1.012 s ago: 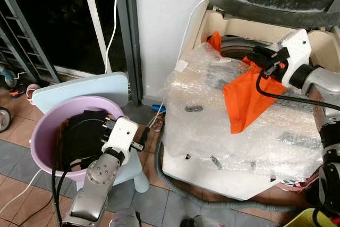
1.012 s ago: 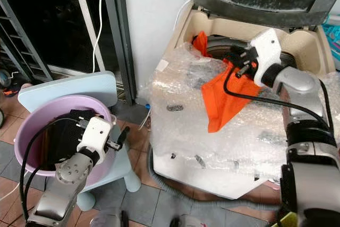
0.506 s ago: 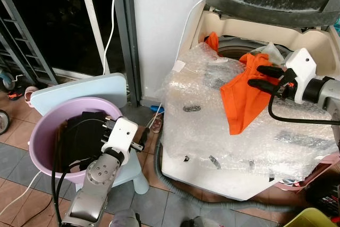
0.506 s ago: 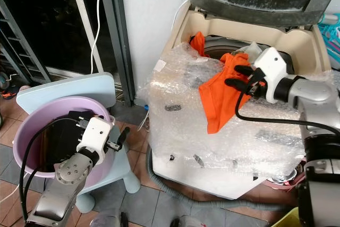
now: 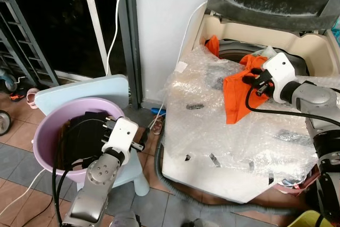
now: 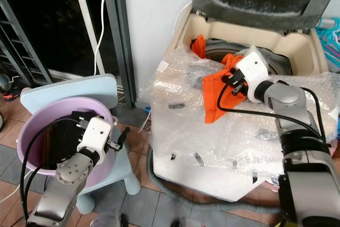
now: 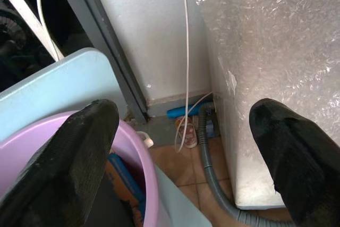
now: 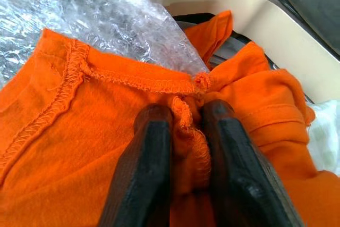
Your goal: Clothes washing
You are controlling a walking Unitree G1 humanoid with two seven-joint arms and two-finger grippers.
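Note:
An orange garment (image 5: 235, 95) lies across the bubble wrap (image 5: 212, 126) on the front of a top-loading washing machine (image 5: 297, 51). Part of the garment reaches into the drum (image 5: 234, 50), whose lid stands open. My right gripper (image 8: 185, 111) is shut on a hemmed fold of the orange cloth near the drum's rim, also seen in the left eye view as the right gripper (image 5: 252, 78). My left gripper (image 7: 183, 112) is open and holds nothing. It hangs over the purple basin (image 5: 45, 131), which holds dark clothes (image 5: 79, 137).
The basin rests on a light blue plastic chair (image 5: 79, 90). A grey hose (image 5: 175, 187) curls on the tiled floor below the machine, and a white cable (image 5: 114, 22) hangs by the dark door frame. A yellow bin (image 5: 319, 219) stands at the bottom right.
My right gripper, open beside the garment half a second ago, has moved down and shut on the orange cloth, bunching it higher. The left arm has not moved.

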